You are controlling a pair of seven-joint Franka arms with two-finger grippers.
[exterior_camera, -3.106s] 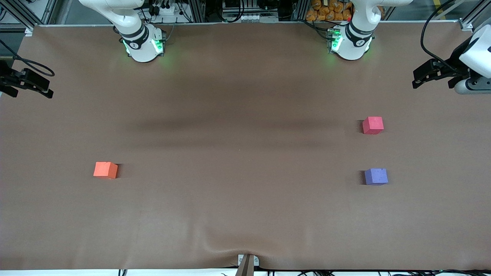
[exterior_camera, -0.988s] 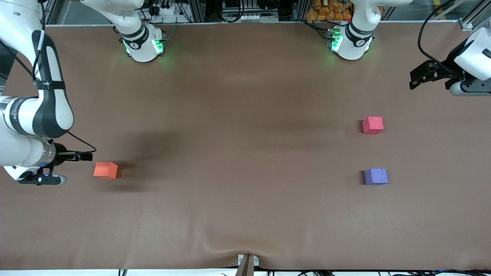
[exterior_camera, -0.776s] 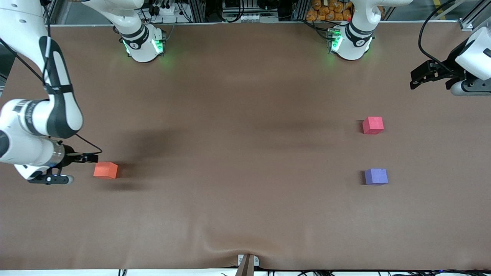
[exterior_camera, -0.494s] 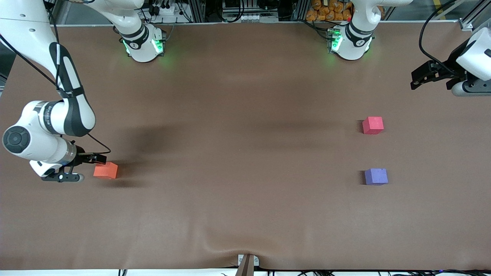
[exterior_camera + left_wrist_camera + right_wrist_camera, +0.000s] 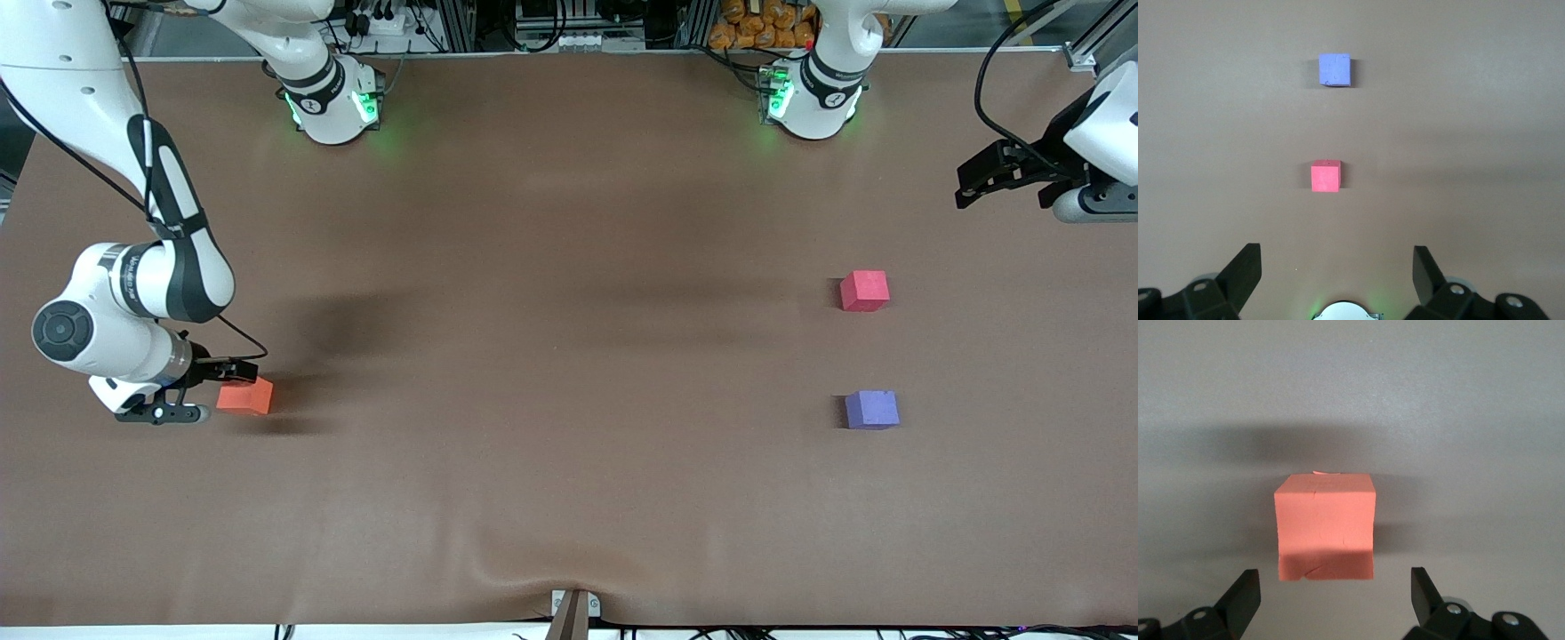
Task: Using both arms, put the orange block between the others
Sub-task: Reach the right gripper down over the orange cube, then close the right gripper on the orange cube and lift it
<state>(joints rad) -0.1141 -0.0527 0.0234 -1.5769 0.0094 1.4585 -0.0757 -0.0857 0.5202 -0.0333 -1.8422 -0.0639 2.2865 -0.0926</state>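
Right gripper (image 5: 233, 380) hangs over the orange block (image 5: 246, 396) at the right arm's end of the table (image 5: 551, 373), jaws wide, empty. Left gripper (image 5: 978, 182) waits, jaws wide, empty.

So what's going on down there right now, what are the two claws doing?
Right gripper open, low beside the orange block. Left gripper open, waiting near its table end. Gap between red block and purple block unobstructed.

The orange block (image 5: 1325, 523) sits on the table (image 5: 1471, 420), right end effector (image 5: 1331, 600) spread wide.
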